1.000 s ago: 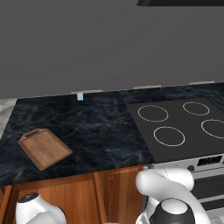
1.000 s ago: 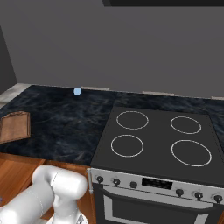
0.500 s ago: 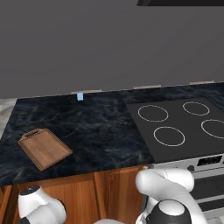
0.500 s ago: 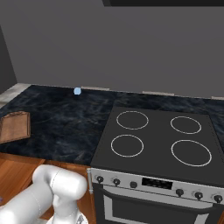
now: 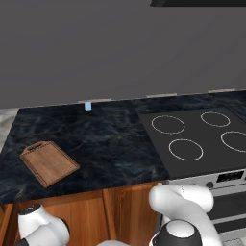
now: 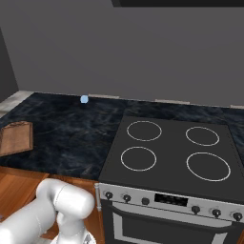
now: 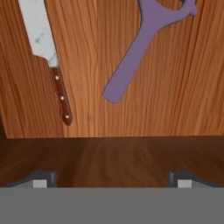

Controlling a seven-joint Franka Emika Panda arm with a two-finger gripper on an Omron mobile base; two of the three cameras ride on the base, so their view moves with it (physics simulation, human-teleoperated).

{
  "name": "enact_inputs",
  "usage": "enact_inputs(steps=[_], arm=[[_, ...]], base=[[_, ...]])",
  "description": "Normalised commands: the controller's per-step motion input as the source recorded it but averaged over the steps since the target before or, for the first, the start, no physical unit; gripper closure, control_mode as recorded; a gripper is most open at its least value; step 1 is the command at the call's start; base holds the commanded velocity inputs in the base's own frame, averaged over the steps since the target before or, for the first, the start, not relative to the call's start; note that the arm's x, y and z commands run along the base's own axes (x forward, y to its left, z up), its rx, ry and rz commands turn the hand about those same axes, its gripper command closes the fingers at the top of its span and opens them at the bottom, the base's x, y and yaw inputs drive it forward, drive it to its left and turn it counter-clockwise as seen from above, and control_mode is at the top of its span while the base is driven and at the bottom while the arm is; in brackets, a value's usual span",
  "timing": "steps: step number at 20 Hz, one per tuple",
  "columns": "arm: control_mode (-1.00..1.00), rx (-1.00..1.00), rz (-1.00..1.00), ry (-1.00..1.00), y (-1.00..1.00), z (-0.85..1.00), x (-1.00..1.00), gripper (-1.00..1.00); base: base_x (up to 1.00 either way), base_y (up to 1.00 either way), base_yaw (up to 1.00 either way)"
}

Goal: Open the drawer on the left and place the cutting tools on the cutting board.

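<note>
The fingers (image 7: 112, 177) stand spread wide and empty above the open drawer (image 7: 109, 157), where the knife (image 7: 47, 54) and purple peeler (image 7: 140, 46) lie apart, while the cutting board (image 5: 49, 162) rests on the bench (image 5: 110, 139).

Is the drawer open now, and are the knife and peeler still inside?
Open. The hand view looks straight down onto the drawer floor, where the knife and the purple peeler lie flat, apart from each other.

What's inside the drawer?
In the hand view, the drawer holds a knife and a purple peeler, lying apart on its wood floor. The peeler's head and the blade's tip run past the picture's edge.
</note>
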Motion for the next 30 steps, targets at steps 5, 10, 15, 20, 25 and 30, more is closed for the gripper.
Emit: enact_inputs(steps=[5, 10, 15, 20, 25, 30], arm=[[-1.0, -0.03, 0.0, 0.0, 0.01, -0.24, 0.02, -1.0], [-1.0, 0.0, 0.0, 0.0, 0.09, -0.2, 0.06, -1.0], [-1.0, 0.0, 0.0, 0.0, 0.09, -0.22, 0.08, -1.0], [-1.0, 0.0, 0.0, 0.0, 0.14, -0.22, 0.05, -1.0], [-1.0, 0.0, 0.0, 0.0, 0.25, -0.13, 0.12, -1.0], [-1.0, 0.0, 0.0, 0.0, 0.28, -0.14, 0.17, -1.0]], base=[[0.0, 0.0, 0.0], [0.0, 0.0, 0.0], [0.0, 0.0, 0.0], [0.0, 0.0, 0.0], [0.0, 0.0, 0.0], [0.0, 0.0, 0.0]])
